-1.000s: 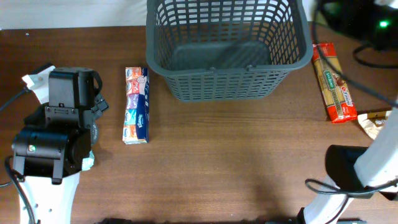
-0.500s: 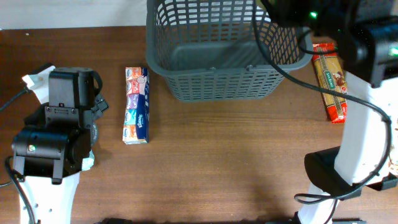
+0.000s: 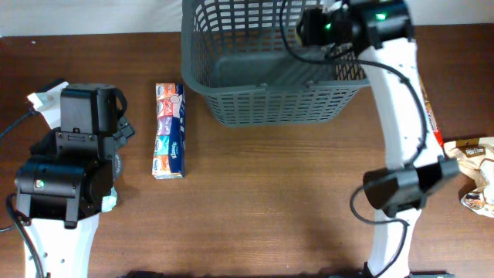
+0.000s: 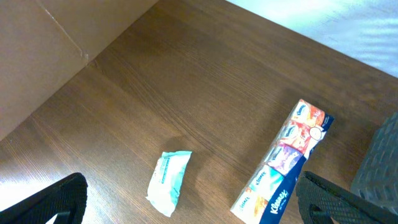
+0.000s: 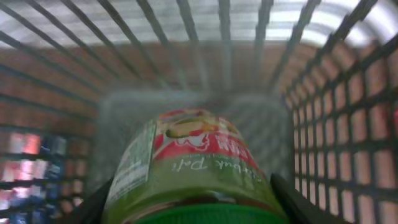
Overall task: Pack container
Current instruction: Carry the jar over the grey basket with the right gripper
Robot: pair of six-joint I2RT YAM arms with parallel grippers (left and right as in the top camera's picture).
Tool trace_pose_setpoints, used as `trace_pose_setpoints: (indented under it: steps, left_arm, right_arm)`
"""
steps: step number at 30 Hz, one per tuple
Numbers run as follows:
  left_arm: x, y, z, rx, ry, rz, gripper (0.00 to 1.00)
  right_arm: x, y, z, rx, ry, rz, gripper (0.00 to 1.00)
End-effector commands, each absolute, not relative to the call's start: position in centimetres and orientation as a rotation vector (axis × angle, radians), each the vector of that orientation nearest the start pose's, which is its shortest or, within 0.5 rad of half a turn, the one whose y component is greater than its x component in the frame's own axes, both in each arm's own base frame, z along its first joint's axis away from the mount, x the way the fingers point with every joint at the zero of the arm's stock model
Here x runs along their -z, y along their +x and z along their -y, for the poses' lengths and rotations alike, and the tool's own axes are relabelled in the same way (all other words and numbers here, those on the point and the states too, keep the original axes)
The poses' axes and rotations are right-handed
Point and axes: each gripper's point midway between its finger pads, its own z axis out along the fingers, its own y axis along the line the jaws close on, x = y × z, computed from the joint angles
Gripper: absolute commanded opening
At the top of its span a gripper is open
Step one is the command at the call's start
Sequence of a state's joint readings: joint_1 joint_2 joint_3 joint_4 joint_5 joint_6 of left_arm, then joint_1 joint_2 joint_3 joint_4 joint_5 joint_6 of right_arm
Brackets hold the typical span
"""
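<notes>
Left gripper (image 4: 196, 208) at 8 o'clock, fingers wide apart, empty. Wipes packet (image 4: 169, 182) and tissue pack (image 3: 170, 130) lie ahead of it. Snack bags (image 3: 475, 158) at 3 o'clock. Container (image 3: 278, 100) at 12 o'clock. Right gripper (image 5: 193, 199) over its 2 o'clock side, clamped on green-lidded jar (image 5: 189, 165); right arm (image 3: 401, 93) hides that rim.

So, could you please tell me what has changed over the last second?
The right gripper, shut on a green-labelled jar, swung leftward from the far right corner to above the container. The container, the tissue pack and the left arm stayed put.
</notes>
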State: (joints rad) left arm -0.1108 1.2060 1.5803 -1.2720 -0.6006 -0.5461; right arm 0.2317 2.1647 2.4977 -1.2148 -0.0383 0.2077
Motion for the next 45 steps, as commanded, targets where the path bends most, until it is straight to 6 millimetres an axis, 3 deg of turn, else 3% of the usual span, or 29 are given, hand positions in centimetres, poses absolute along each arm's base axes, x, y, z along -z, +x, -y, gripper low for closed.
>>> trace_pose_setpoints:
  steps: [1,6,16,30,38,45]
  left_arm:
    - [-34.3,27.4,-6.8,-0.396,-0.751,-2.162,1.0]
    - [-34.3,27.4,-6.8,-0.396,-0.751,-2.162,1.0]
    - [-34.3,27.4,-6.8,-0.396,-0.751,-2.162,1.0]
    - [-34.3,27.4,-6.8,-0.396,-0.751,-2.163,0.99]
    - [-34.3,27.4,-6.8,-0.396,-0.751,-2.162,1.0]
    - [-34.3,27.4,-6.8,-0.396,-0.751,-2.163,1.0]
  right_arm:
    - [-26.6,52.2,-11.9,-0.166,-0.008,-2.503,0.04]
    - [-23.8,51.8,-10.8,-0.135,0.014,-2.597,0.04]
    - [-20.5,51.3,-6.7,-0.081,0.117,-2.719,0.04]
    - [-18.7,51.4,-8.9,-0.085,0.06,-2.75,0.04]
    - [-13.6,51.2,-9.2,-0.054,0.053,-2.871,0.04]
    - [-11.8,51.0,-9.2,-0.042,0.053,-2.917,0.04]
